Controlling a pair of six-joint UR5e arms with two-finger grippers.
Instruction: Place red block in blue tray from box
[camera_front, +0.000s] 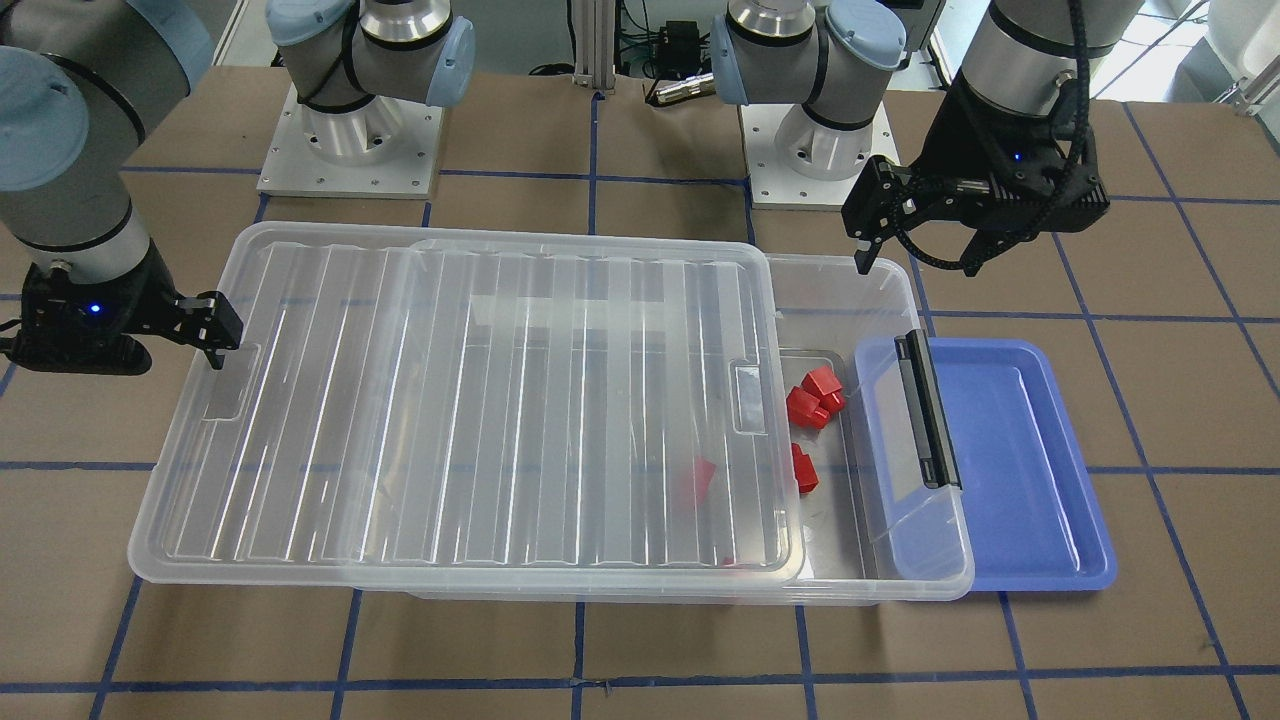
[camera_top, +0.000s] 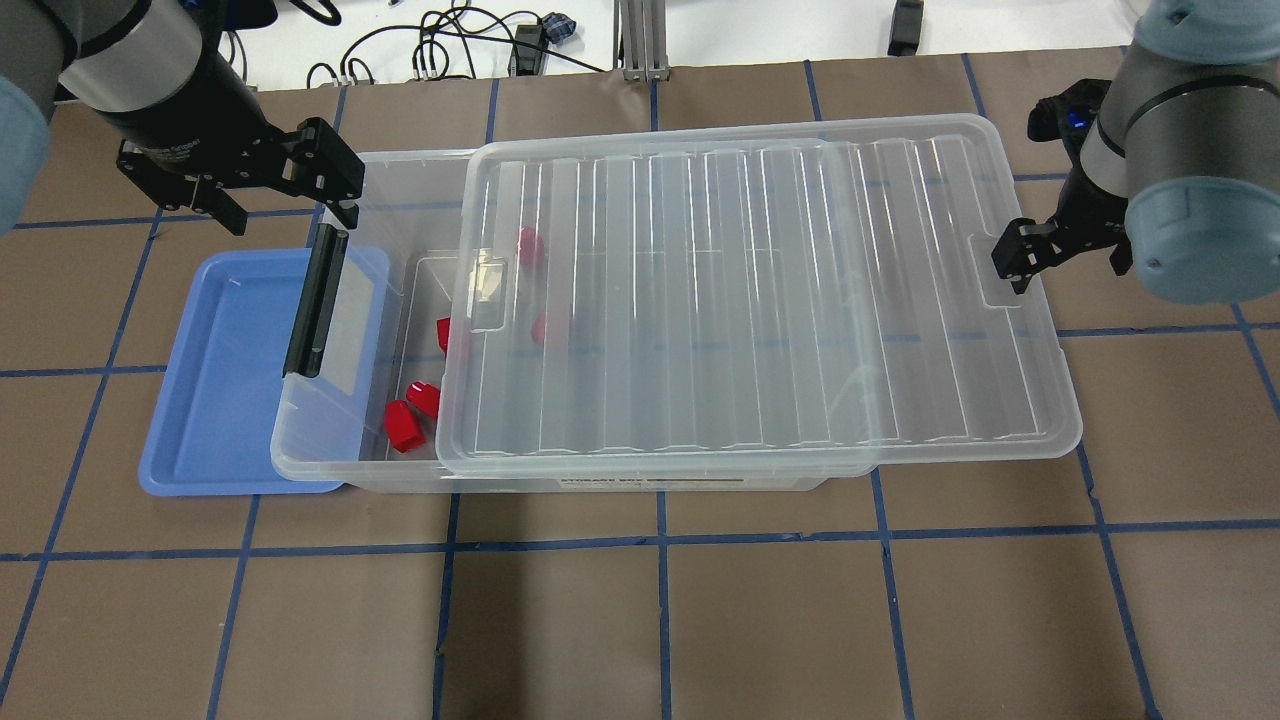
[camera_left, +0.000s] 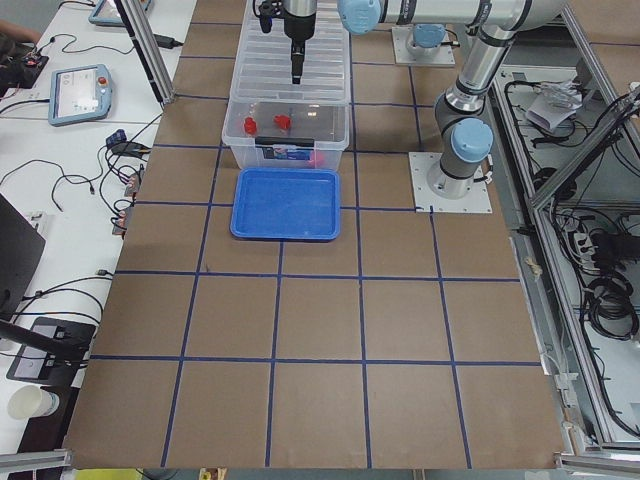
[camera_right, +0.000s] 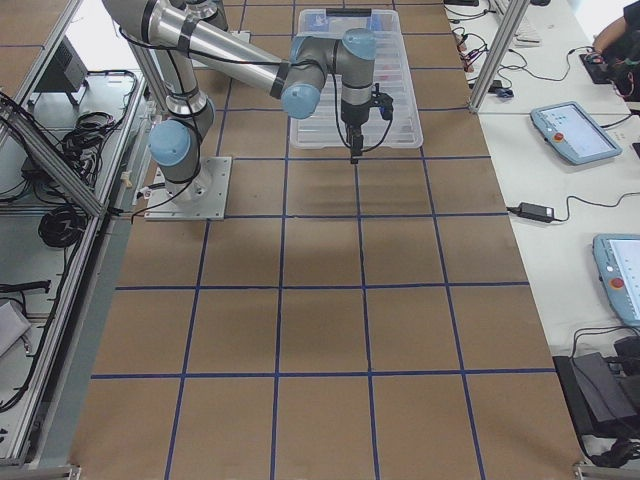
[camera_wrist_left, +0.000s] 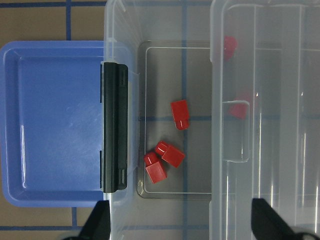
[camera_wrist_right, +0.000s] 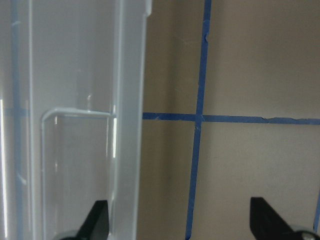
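**Position of parts.** The box (camera_top: 320, 465) stands on the worktop (camera_top: 640, 620). Its lid (camera_top: 760, 300) is offset toward the robot's right, so the left end is uncovered. The blue tray (camera_wrist_left: 55, 125) lies just beside that end and holds nothing; its near edge sits under the box's black latch handle (camera_wrist_left: 115, 127).

**Task object.** The red block (camera_wrist_left: 180, 114) lies on the box floor in the uncovered section, apart from the walls and from the lid edge. Two other red blocks (camera_wrist_left: 165, 160) lie nearby, touching each other. More red shapes show dimly through the lid.

**Jaws.**
- Left gripper (camera_wrist_left: 181, 215): jaws spread wide and empty, hovering above the uncovered end.
- Right gripper (camera_wrist_right: 180, 220): jaws spread wide, grasping nothing, at the lid's far edge. Whether they are level with that edge cannot be told.

**Handling judgement.** The block is probably light, rigid plastic with smooth faces, so it is likely to slip under a glancing grip but will not deform. Select the lone block, since the touching pair leaves no finger room between them. Descend vertically with the left gripper. Close across two flat, opposite side faces, low on the body, and avoid the round stud. The stud's direction is not clear here.
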